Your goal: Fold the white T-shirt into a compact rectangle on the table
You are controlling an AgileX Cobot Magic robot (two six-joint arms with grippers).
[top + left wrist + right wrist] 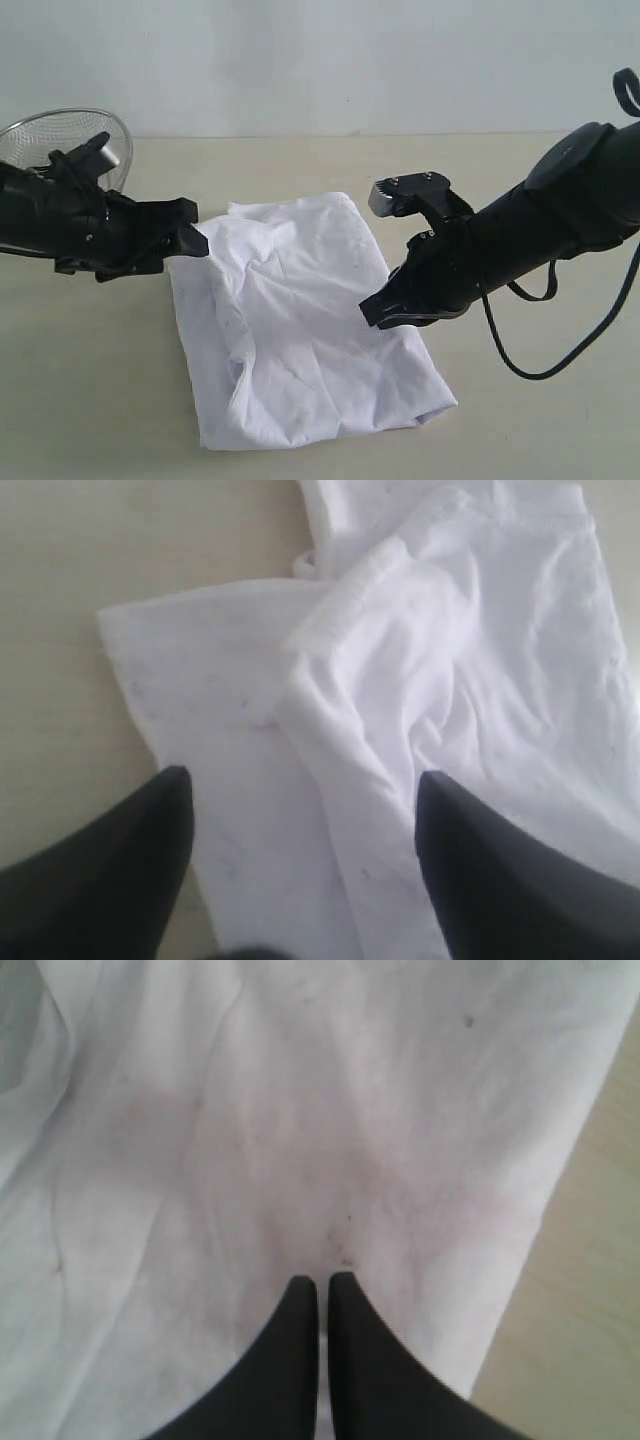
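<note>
We see the white T-shirt (pixel 300 320) rumpled on the table (pixel 90 390) at frame centre, the left gripper (pixel 302 778) spread apart at its upper left corner, the right gripper (pixel 322 1282) pressed together at its right edge.

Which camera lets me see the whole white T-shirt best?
The exterior view: the white T-shirt lies partly folded on the table, almost its whole outline in sight. The left wrist view shows only a rumpled part with a folded-over layer; the right wrist view shows only flat cloth and one edge.
</note>
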